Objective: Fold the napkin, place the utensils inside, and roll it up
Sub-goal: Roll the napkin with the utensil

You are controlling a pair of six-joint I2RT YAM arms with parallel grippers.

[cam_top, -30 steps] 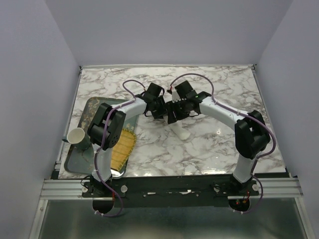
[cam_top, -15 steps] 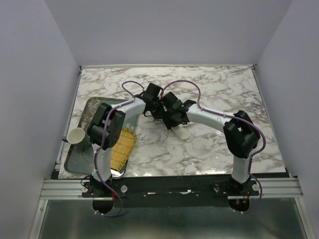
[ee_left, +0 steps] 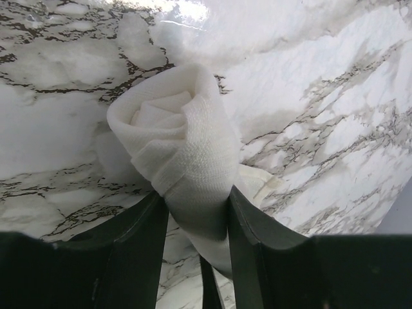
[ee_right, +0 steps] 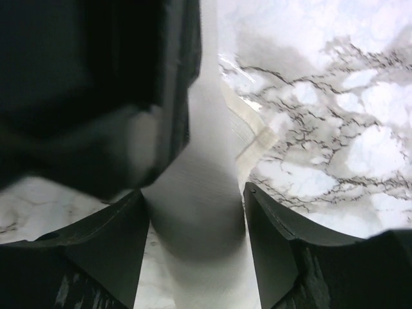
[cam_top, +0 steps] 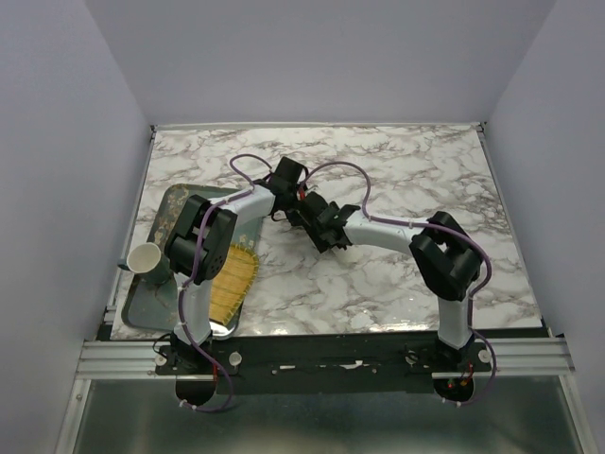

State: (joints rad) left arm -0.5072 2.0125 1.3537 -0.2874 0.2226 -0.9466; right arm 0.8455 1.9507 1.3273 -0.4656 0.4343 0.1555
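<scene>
A: How are we doing this rolling step well?
B: We are judging the napkin (ee_left: 177, 145) to be nearly rolled. We should be steadying it with one hand, turning its loose tail under with the other, and squeezing gently so the layers are not sliding out endwise.

A: What is the overhead view telling us?
B: The left gripper (cam_top: 299, 210) and the right gripper (cam_top: 321, 227) are meeting just toward eleven o'clock from the middle of the marble table (cam_top: 406, 170). They are covering the cloth, so we are not seeing it from above. The tray (cam_top: 165, 213), yellow mat (cam_top: 234, 279) and paper cup (cam_top: 145, 257) are sitting at eight to nine o'clock, close together.

A: And the left wrist view?
B: The napkin is lying on the marble as a tight roll, its spiral end pointing toward eleven o'clock. Our left fingers (ee_left: 138, 238) are pinching its near part, touching cloth on both sides and parted only as wide as the roll.

A: The right wrist view?
B: Our right fingers (ee_right: 277, 244) are gripping the same roll from either side, spread fairly wide, with cloth filling the gap. The loose tail is trailing toward two o'clock. The dark mass at ten o'clock is probably the other gripper.

A: The spoon?
B: We are not seeing it anywhere, and we cannot tell whether it is inside.
</scene>
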